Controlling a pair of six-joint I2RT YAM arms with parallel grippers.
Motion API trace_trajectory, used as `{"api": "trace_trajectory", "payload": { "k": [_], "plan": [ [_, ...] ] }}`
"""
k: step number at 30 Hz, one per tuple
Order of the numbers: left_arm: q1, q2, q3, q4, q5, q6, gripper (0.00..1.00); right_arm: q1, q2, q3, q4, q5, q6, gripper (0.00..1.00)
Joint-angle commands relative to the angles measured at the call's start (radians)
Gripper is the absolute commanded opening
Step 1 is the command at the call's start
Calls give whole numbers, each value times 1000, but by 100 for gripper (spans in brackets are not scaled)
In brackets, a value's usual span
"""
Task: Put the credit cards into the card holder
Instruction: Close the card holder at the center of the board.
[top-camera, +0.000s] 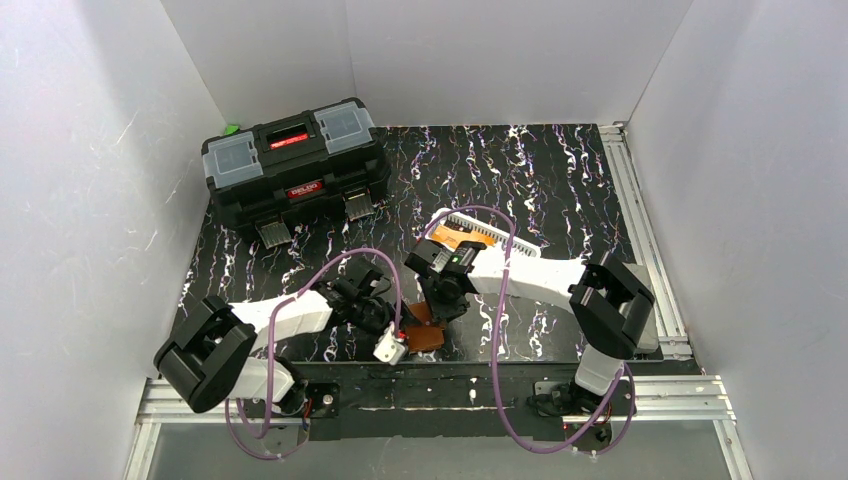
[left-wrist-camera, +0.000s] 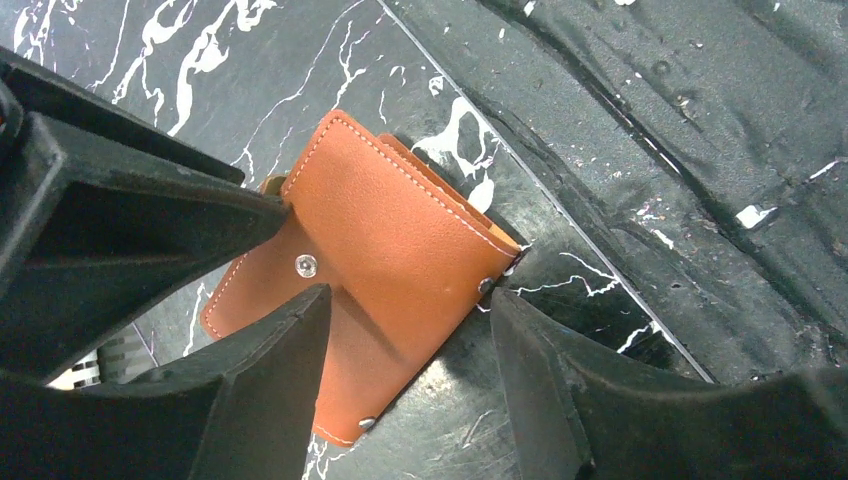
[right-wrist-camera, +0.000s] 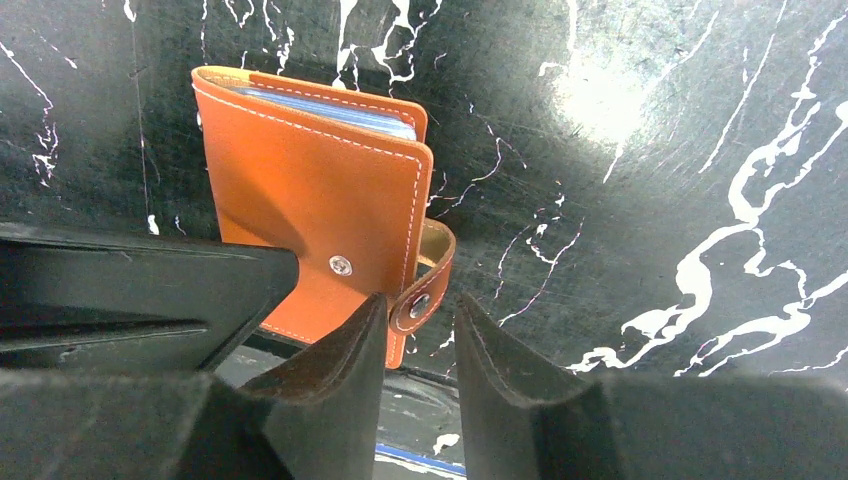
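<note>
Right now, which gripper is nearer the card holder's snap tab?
Right. The right gripper straddles the snap tab; the left gripper brackets the card holder's opposite edge.

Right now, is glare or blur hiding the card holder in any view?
Left wrist: card holder sharp, fingers shading its near part. Right wrist: holder sharp, glare patch on the table beside it, not on it. Top external: holder tiny, detail lost.

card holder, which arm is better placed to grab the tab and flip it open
Probably right: the loose snap tab lies between the fingertips of the right tool. The left tool straddles a riveted corner of the card holder, away from the tab, better for pinning it.
</note>
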Motion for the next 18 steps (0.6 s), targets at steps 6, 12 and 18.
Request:
{"api": "trace_trajectory", "payload": {
  "k": [6,12,18],
  "plan": [
    [-33,30,26,-107,-48,20,50,2,-4,40,-6,10,-5,28],
    [-46,35,34,-125,-66,28,45,1,-3,41,-11,15,2,11],
    [-55,39,36,-143,-72,31,46,-1,-14,33,-13,28,14,1]
  ]
}}
